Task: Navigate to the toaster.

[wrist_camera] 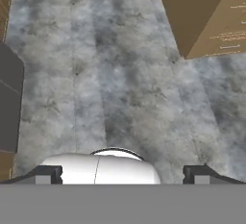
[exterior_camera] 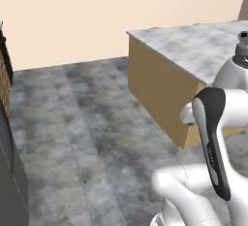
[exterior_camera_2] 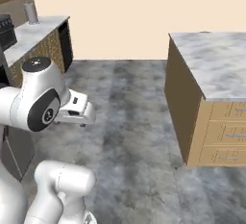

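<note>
The gripper [wrist_camera: 122,174] hangs with its two dark tips spread wide apart, and nothing sits between them; it holds nothing. Directly below the jaws lies a white, rounded part of my own body, with grey floor around it.

Ahead of the jaws and off to their right stands an island [exterior_camera_2: 211,64] with a marble top and wooden sides, its near corner [wrist_camera: 185,55] reaching toward the lane of floor the base sits in. Drawers show on the side of the island in the right base view. To the left of the jaws a dark cabinet face [wrist_camera: 9,103] crowds the edge of the lane.

Farther off on that left side, a counter [exterior_camera_2: 36,33] runs along the wall. On it stand a grey upright cylinder [exterior_camera_2: 30,12] and, nearer the picture's edge, a dark boxy appliance [exterior_camera_2: 6,31] cut off by the frame. I cannot pick out a silver four-slot toaster anywhere here, so its place is unknown from these views; the left counter seems the likeliest spot to search.

The main risk, as I judge it, is a turn taken blind: the raised elbow [exterior_camera: 213,137] or the base could clip the island corner or the left cabinets. Mistaking the dark appliance for the toaster would end the drive at the wrong place.
</note>
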Robot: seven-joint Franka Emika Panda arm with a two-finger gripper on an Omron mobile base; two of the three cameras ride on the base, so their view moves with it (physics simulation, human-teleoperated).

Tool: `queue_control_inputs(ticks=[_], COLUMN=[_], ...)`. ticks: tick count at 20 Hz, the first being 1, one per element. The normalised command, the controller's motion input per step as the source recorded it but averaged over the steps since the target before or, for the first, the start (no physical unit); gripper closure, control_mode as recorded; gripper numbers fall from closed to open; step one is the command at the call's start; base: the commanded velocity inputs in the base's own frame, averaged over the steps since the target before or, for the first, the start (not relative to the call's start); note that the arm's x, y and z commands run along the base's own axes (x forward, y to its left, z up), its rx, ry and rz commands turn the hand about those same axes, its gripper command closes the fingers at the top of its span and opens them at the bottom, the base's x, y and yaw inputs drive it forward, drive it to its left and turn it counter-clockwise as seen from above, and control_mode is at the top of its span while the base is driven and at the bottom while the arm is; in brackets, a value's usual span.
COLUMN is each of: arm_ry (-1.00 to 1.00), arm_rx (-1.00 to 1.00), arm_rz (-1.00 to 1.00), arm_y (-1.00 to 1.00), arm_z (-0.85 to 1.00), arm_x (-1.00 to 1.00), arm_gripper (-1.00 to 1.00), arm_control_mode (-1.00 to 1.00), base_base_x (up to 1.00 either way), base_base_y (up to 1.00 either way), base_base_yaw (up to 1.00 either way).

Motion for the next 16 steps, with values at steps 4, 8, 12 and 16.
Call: queue_control_inputs(ticks=[4,8,12,16], arm_ry=[0.0,0.0,0.0,0.0], arm_rx=[0.0,0.0,0.0,0.0], arm_rz=[0.0,0.0,0.0,0.0], arm_y=[0.0,0.0,0.0,0.0], arm_z=[0.0,0.0,0.0,0.0], arm_x=[0.0,0.0,0.0,0.0], arm_gripper=[-1.0,-1.0,-1.0,-1.0], arm_control_mode=[1.0,1.0,1.0,1.0], base_base_x=[-0.02,-0.07,0.0,0.0], base_base_y=[-0.02,0.0,0.0,0.0], base_base_yaw=[-0.98,-1.0,-1.0,-0.96])
